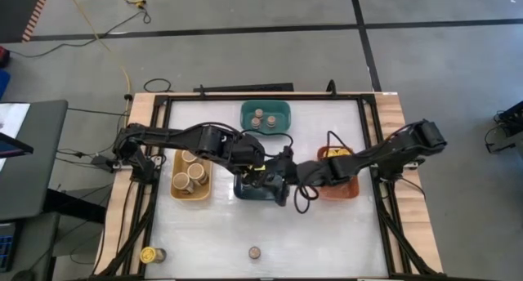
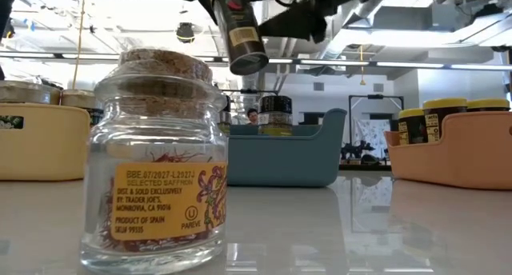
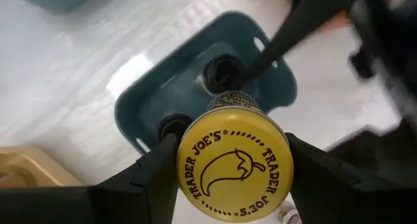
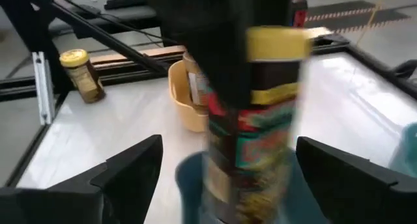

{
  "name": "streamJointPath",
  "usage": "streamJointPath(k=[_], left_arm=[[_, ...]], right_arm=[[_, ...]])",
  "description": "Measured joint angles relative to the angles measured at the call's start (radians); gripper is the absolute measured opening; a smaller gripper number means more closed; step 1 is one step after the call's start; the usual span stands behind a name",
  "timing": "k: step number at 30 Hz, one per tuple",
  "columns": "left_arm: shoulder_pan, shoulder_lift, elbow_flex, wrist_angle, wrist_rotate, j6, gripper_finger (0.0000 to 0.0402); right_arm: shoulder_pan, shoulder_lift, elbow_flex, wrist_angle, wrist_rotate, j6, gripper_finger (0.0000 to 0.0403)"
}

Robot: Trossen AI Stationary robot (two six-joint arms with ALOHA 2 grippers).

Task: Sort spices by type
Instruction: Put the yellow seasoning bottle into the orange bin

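Note:
My left gripper (image 1: 260,173) (image 3: 231,142) is shut on a yellow-lidded spice jar (image 3: 234,165) (image 2: 244,35) and holds it above the dark-blue bin (image 3: 150,107) (image 1: 245,191). Two dark-lidded jars stand in that bin. My right gripper (image 1: 284,176) (image 4: 229,144) is open and hovers just right of the held jar (image 4: 267,100), which shows ahead between its fingers. A cork-topped saffron jar (image 2: 156,159) (image 1: 254,252) stands near the table's near edge. Another yellow-lidded jar (image 1: 149,254) stands at the near left corner. My left gripper pinches the jar between its two fingers (image 3: 153,172), one on each side of the yellow lid (image 3: 195,185), at the jar's top end. The jar is lifted clear and hangs tilted below the gripper, its bottom end (image 2: 250,63) pointing down toward the dark-blue bin.
The teal bin (image 1: 279,108) at the far side holds small brown-topped jars. The yellow bin (image 1: 175,188) on the left holds wide tan-topped jars. The orange bin (image 1: 345,191) (image 2: 472,159) on the right holds yellow-lidded jars. Open tabletop lies toward the near edge.

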Motion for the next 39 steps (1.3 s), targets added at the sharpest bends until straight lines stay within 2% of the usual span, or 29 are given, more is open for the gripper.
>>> streamJointPath(k=[10,16,24,32,35,39], left_arm=[[0.013,0.0,-0.001,-0.015,-0.004,0.05,0.0235],[0.013,0.0,0.0,0.011,-0.004,0.071,0.0235],[0.027,0.0,0.0,0.001,0.0,0.086,0.0235],[0.047,0.0,0.0,0.069,0.049,0.129,0.0235],[0.056,0.0,0.0,0.064,0.051,0.129,0.0235],[0.065,0.0,0.0,0.064,0.052,0.129,0.0235]], right_arm=[[-0.006,0.081,0.051,0.001,-0.016,0.061,0.0377],[-0.031,0.083,0.054,-0.042,0.029,0.065,0.0359],[-0.046,0.082,0.054,-0.051,0.03,0.064,0.035],[-0.046,0.082,0.054,-0.041,0.03,0.054,0.0348],[-0.046,0.082,0.054,-0.041,0.03,0.054,0.0331],[-0.046,0.082,0.054,-0.045,0.03,0.054,0.0279]])
